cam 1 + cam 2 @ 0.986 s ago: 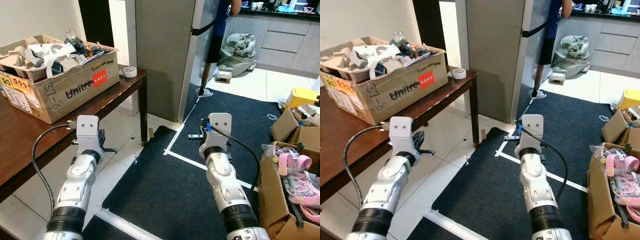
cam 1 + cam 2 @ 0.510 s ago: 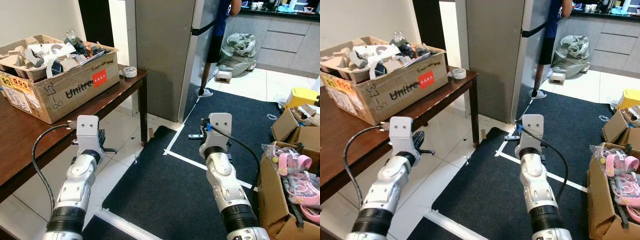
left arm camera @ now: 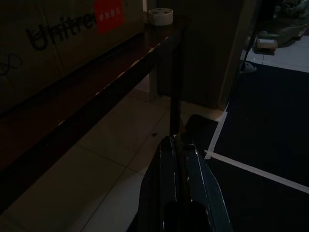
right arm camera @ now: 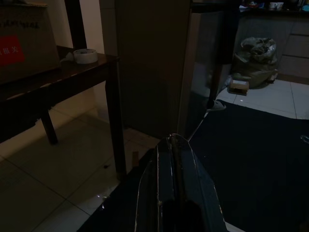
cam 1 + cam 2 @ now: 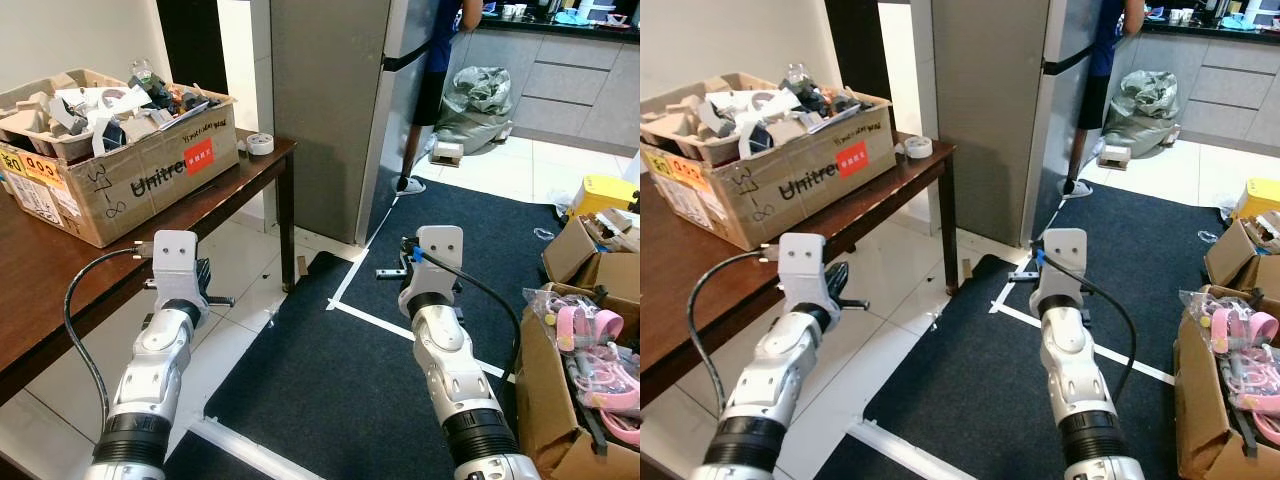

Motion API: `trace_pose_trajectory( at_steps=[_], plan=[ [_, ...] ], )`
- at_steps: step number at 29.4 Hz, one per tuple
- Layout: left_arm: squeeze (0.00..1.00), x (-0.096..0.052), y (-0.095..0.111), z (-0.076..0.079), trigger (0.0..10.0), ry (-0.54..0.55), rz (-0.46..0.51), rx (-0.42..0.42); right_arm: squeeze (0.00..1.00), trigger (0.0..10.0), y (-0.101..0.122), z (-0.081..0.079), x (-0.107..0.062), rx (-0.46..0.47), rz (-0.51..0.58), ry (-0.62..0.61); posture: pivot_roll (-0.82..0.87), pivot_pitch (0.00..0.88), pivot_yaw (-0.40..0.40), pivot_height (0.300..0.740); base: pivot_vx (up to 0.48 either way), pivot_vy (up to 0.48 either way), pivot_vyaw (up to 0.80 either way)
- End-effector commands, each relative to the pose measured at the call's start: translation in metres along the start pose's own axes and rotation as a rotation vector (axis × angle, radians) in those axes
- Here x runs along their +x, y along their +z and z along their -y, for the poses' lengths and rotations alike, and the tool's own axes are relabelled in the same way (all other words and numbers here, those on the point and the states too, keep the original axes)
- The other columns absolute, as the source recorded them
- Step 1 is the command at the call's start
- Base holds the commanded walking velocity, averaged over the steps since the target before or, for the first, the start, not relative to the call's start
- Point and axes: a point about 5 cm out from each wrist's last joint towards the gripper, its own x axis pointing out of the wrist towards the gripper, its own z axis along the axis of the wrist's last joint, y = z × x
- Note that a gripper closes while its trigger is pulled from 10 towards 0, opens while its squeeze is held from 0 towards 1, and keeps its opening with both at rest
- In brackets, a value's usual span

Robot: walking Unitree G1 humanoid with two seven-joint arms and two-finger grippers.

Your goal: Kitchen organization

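Observation:
I stand facing a tall grey fridge (image 5: 330, 110) at the edge of a kitchen. My left gripper (image 3: 173, 141) is held low beside the brown wooden table (image 5: 60, 260), fingers shut with nothing in them. My right gripper (image 4: 174, 138) is held over the dark mat (image 5: 400, 350), also shut and empty, pointing toward the fridge. On the table sits a cardboard box (image 5: 110, 150) heaped with odds and ends. A roll of tape (image 5: 260, 143) lies at the table's far corner.
A person (image 5: 440, 60) stands beyond the fridge at the grey kitchen cabinets (image 5: 570, 80). A stuffed bag (image 5: 478, 95) lies on the tiles there. Open cardboard boxes (image 5: 590, 330) with pink items stand at my right, and a yellow container (image 5: 605, 190) behind them.

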Motion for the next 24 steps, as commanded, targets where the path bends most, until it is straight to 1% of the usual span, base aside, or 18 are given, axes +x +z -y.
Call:
trace_pose_trajectory(
  at_steps=[1,7,10,17,24],
  plan=[
    [0.00,-0.0010,-0.0014,-0.0004,10.0,-0.006,-0.002,0.003,0.00,10.0,-0.0030,-0.0009,-0.0002,-0.002,-0.017,0.007,-0.03,0.037,0.005,0.740,0.000,0.000,0.00],
    [0.00,-0.0010,-0.0011,-0.0005,10.0,-0.006,-0.003,0.002,0.00,10.0,-0.0029,0.0009,-0.0002,0.045,-0.019,-0.009,-0.03,0.043,0.004,0.740,0.000,0.000,0.00],
    [0.00,-0.0013,-0.0009,-0.0012,10.0,-0.003,-0.003,0.002,0.00,10.0,-0.0009,-0.0004,-0.0007,0.044,-0.005,-0.002,-0.03,0.049,0.005,0.740,0.000,0.000,0.00],
    [0.00,-0.0016,-0.0009,-0.0016,10.0,-0.002,-0.003,0.003,0.00,10.0,-0.0023,-0.0023,-0.0007,0.014,-0.013,0.013,-0.03,0.052,0.005,0.740,0.000,0.000,0.00],
    [0.00,-0.0013,-0.0008,-0.0013,10.0,-0.002,-0.003,0.003,0.00,10.0,-0.0020,-0.0023,-0.0002,0.011,-0.014,0.016,-0.03,0.052,0.006,0.740,0.000,0.000,0.00]
  ],
)
